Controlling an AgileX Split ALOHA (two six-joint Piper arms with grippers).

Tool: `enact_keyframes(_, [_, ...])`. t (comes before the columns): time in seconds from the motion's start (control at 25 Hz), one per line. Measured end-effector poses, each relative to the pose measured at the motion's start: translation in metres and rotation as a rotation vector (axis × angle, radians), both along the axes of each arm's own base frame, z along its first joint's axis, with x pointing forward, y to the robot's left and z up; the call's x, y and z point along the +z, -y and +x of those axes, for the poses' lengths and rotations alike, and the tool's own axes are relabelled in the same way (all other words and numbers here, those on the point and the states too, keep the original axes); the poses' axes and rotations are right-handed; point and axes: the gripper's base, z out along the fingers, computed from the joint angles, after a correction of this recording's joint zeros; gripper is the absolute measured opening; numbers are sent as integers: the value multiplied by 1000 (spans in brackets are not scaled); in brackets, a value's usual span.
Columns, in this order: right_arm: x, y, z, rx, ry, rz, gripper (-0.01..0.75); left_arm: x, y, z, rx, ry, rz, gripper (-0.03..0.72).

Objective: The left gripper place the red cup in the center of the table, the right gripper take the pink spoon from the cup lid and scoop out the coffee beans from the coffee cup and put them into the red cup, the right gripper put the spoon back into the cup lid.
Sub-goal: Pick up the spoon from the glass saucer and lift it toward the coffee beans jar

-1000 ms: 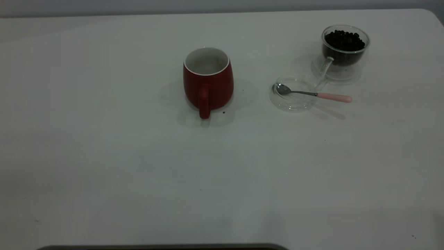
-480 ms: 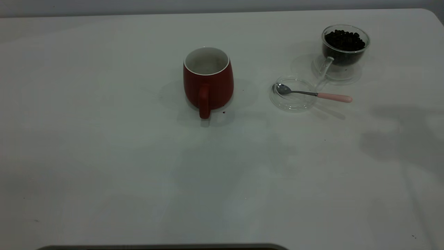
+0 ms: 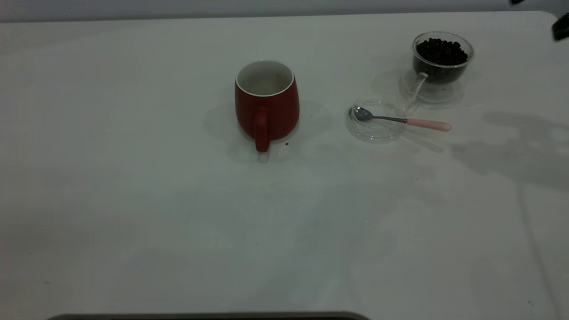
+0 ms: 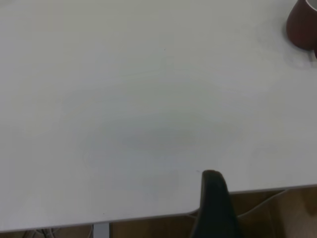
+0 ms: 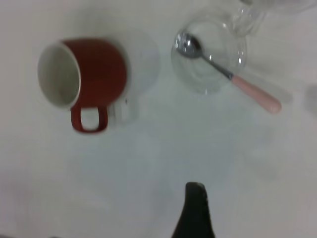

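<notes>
The red cup stands upright at the middle of the table, handle toward the near edge; its white inside looks empty. The pink spoon lies with its bowl in the cup lid and its pink handle sticking out over the rim. The coffee cup, full of coffee beans, stands on its saucer behind the lid. My right gripper shows as a dark shape at the far right corner, high above the table. In its wrist view it looks down on the red cup, lid and spoon. My left gripper hangs over the table's edge, far from the red cup.
A dark speck lies by the red cup's base. The right arm's shadow falls on the table to the right of the spoon. A dark strip runs along the near edge.
The right arm's dark tip has come into view at the far right corner, and its shadow has spread and shifted across the table's right side. Cup, lid and spoon have not moved.
</notes>
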Motion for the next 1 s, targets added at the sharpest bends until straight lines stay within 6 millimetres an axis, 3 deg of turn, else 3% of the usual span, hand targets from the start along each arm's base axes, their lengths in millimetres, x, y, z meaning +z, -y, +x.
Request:
enact_keyframes(0.28, [-52,-3,-16,-150,1,63,686,0,0,0,0,0,0,569])
enact_keyframes(0.68, [-127,-6,-13,-260,-34,177,686,0,0,0,-1,0,1,569])
enact_keyframes(1.0, [-167,-9,-18,-248,-116,200,682,0,0,0,-1,0,2,569])
